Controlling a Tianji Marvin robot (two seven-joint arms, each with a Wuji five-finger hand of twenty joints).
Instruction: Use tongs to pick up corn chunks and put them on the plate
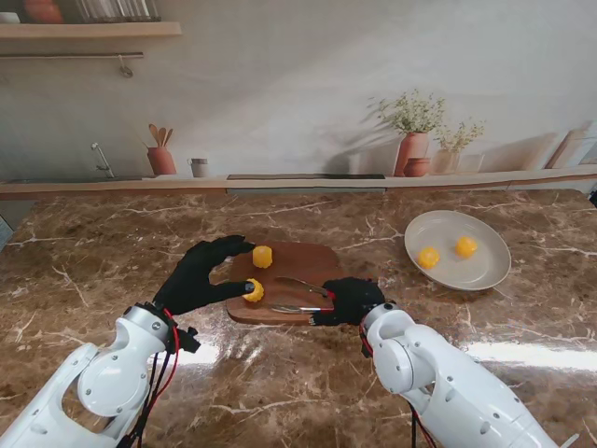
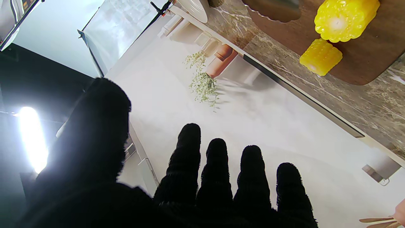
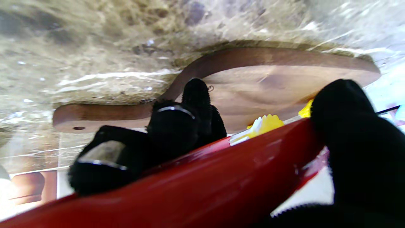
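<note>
Two yellow corn chunks lie on the wooden cutting board (image 1: 298, 261): the farther chunk (image 1: 262, 257) (image 2: 343, 19) and the nearer chunk (image 1: 253, 290) (image 2: 320, 57). My right hand (image 1: 350, 301) (image 3: 172, 129) is shut on the tongs (image 1: 300, 284), whose red handle (image 3: 221, 183) crosses the right wrist view. The metal arms stand apart and point left at the nearer chunk (image 3: 269, 123). My left hand (image 1: 201, 275) (image 2: 218, 171) is open, with its fingers spread over the board's left end and one fingertip at the nearer chunk. The white plate (image 1: 471, 276) at the right holds two more chunks (image 1: 428, 257), (image 1: 465, 246).
The board sits mid-table on brown marble (image 1: 112, 252). Along the far edge runs a low ledge with terracotta pots (image 1: 413, 154), a utensil jar (image 1: 161, 159) and a small cup (image 1: 199, 167). Bare marble lies between board and plate.
</note>
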